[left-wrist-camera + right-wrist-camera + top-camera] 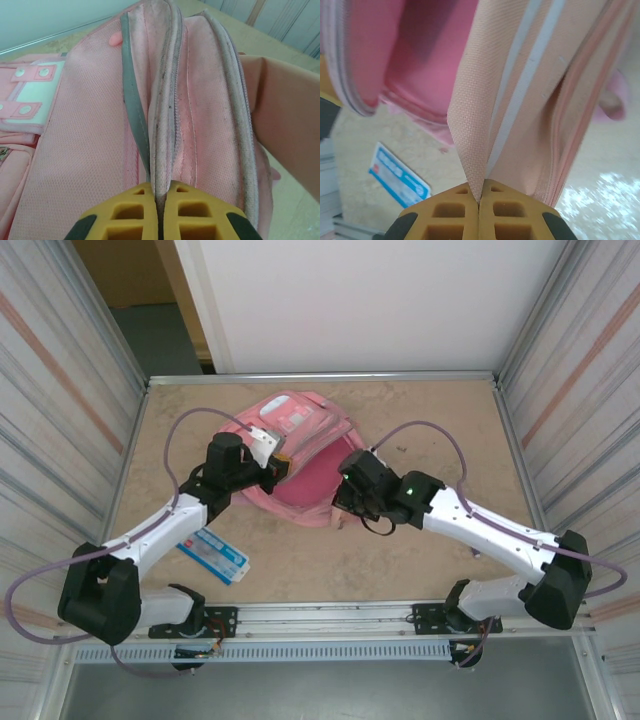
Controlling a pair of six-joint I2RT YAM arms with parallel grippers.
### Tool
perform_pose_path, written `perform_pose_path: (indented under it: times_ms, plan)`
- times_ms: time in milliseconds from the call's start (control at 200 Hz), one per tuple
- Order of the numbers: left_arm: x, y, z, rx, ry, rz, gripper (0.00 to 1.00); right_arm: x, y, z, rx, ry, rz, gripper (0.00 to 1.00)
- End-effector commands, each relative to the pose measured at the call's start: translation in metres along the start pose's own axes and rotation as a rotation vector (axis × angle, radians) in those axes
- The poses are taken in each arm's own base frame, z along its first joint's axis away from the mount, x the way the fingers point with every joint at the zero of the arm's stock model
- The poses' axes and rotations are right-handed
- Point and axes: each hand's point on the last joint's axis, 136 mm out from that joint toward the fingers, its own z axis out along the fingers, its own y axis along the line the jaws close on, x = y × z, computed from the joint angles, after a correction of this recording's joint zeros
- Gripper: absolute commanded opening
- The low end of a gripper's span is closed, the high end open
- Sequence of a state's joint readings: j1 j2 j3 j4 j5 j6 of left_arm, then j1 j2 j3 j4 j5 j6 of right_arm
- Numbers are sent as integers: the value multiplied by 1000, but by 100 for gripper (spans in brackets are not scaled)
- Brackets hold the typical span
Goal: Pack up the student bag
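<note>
Opening is proceeding: the bag [305, 495] is lying on the bench [400, 560], and I am clamping the left gripper [159, 192] on its zip rim, the right gripper [479, 197] on its opposite flap. Next, I am judging, one gripper must release to fetch the packet [213, 555].

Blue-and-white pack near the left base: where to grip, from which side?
Probably from straight above, jaws spanning the narrow width of the blue-and-white pack. It lies flat and slanted on the table, thin, so no side gives height; an edge may need tipping up first.
</note>
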State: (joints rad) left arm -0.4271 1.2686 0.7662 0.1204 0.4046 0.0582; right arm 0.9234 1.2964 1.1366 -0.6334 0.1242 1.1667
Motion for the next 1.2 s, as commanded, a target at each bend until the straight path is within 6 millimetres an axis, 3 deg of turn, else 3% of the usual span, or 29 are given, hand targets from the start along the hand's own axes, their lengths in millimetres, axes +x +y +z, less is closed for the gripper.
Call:
perform_pose_path:
  times_ms: [0, 165, 366, 466, 491, 536, 747, 867, 967, 997, 1052, 1087, 1148, 1193]
  plan:
    - [-58, -9, -20, 50, -174, 5, 0, -21, 38, -2, -162, -18, -8, 0]
    - [-59, -10, -23, 53, -180, -5, 0, -40, 56, 22, -224, -29, 29, 0]
    - [-55, -5, -26, 31, -172, -1, 0, -15, 67, 95, -218, 119, 57, 0]
    - [-52, 0, -27, 19, -174, -9, 0, -17, 53, 117, -151, 118, 64, 45]
    - [-52, 1, -27, 18, -176, -10, 0, -20, 51, 118, -144, 114, 61, 54]
    - [-51, 0, -27, 24, -178, -12, 0, -24, 44, 118, -133, 107, 67, 61]
    - [-50, 0, -27, 29, -174, -6, 0, -33, 24, 75, -136, 63, 45, 72]
    - [-54, -1, -31, 24, -187, 5, 0, -30, 3, 66, -107, 38, 45, 74]
    - [-56, -1, -30, 26, -192, 5, 0, -25, -9, 78, -111, 71, 78, 75]
    - [-57, -1, -30, 30, -193, 4, 0, -23, -9, 81, -125, 79, 82, 69]
    - [-57, -3, -30, 43, -192, 0, 0, -22, -7, 89, -151, 80, 82, 47]
    - [-57, -4, -30, 45, -191, -1, 0, -20, -5, 93, -172, 81, 81, 42]
    - [-55, -4, -29, 46, -190, -2, 0, -19, -4, 104, -173, 91, 88, 43]
    - [-55, -4, -29, 47, -191, -6, 0, -18, -5, 112, -155, 94, 99, 51]
